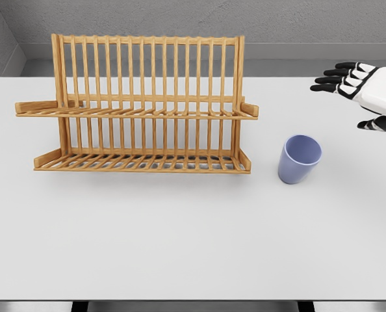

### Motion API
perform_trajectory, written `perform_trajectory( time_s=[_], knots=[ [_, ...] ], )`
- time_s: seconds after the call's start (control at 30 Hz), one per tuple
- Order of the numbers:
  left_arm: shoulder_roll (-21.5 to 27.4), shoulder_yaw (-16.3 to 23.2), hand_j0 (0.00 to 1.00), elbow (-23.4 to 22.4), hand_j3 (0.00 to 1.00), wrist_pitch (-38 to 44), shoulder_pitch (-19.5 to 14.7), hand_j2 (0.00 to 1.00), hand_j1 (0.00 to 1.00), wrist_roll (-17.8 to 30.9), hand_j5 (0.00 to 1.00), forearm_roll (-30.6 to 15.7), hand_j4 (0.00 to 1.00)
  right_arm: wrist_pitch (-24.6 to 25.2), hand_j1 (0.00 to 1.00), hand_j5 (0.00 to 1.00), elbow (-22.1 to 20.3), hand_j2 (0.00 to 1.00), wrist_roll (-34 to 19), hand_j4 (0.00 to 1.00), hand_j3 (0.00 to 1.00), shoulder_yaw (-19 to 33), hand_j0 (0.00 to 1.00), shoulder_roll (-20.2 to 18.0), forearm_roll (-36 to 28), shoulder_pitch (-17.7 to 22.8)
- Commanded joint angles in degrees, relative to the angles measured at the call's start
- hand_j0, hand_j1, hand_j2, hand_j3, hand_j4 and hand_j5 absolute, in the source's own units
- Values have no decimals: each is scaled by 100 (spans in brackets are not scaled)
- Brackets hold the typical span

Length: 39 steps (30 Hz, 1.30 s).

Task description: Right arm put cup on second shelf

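A lavender-blue cup (299,158) stands upright on the white table (180,240), just right of the wooden rack. The two-tier wooden dish rack (138,107) stands at the left-centre, with an upper shelf (138,112) and a lower shelf (141,162), both bare. My right hand (355,91) hovers at the right edge, above and to the right of the cup, apart from it. Its black fingers (333,78) are spread and hold nothing. The left arm does not show.
A grey wall runs behind the table's far edge. The table's front edge lies near the bottom of the picture.
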State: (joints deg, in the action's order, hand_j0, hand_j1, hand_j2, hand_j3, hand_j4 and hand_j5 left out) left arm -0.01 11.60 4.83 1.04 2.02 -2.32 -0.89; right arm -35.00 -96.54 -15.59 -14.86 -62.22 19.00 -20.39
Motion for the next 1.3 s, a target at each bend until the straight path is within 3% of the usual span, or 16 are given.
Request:
perform_trajectory(
  time_s=[0.0, 0.17, 0.2, 0.23, 0.33, 0.4, 0.43, 0.63, 0.87, 1.27],
  knots=[
    [1, 0, 100, -8, 100, 1, 0, 100, 100, -5, 100, 1, 100, 0, 100, 100, -5, 100, 3, 100, 100, 19, 100, -9, -19, 0],
    [1, 0, 100, 1, 100, 1, 0, 100, 100, -5, 100, 1, 100, 55, 100, 100, 215, 100, -23, 100, 100, -8, 100, -9, -37, 0],
    [1, 0, 100, 1, 100, 1, 0, 100, 100, 4, 100, 1, 100, 29, 100, 100, 188, 100, -627, 100, 100, 1, 100, -10, -28, -70],
    [1, 0, 100, 1, 100, 1, 0, 100, 100, 4, 100, 1, 100, 29, 100, 100, 171, 100, -1892, 100, 100, -8, 100, 26, -28, -342],
    [1, 0, 100, 1, 100, 1, 0, 100, 100, 4, 100, 1, 100, 37, 100, 100, 188, 100, -1941, 100, 100, -156, 100, 166, -28, -835],
    [1, 0, 100, 1, 100, 1, 0, 100, 100, 4, 100, 1, 100, 37, 100, 100, 425, 100, -1941, 100, 100, -1386, 100, 570, -36, -1783],
    [1, 0, 100, 1, 100, 1, 0, 100, 100, -5, 100, 1, 100, 37, 100, 100, 654, 100, -1941, 100, 100, -1739, 100, 667, -36, -1934],
    [1, 0, 100, 1, 100, 1, 0, 100, 100, -5, 100, 1, 100, 29, 100, 100, 909, 100, -1941, 100, 100, -1950, 100, 702, -36, -1934],
    [1, 0, 100, -8, 100, 1, 0, 100, 100, -5, 100, 1, 100, 29, 100, 100, 900, 100, -1941, 100, 100, -2337, 100, 702, -19, -1934],
    [1, 0, 100, -8, 100, 1, 0, 100, 100, 4, 100, 1, 100, 11, 100, 100, 900, 100, -1941, 100, 100, -2477, 100, 702, 7, -1925]
  ],
)
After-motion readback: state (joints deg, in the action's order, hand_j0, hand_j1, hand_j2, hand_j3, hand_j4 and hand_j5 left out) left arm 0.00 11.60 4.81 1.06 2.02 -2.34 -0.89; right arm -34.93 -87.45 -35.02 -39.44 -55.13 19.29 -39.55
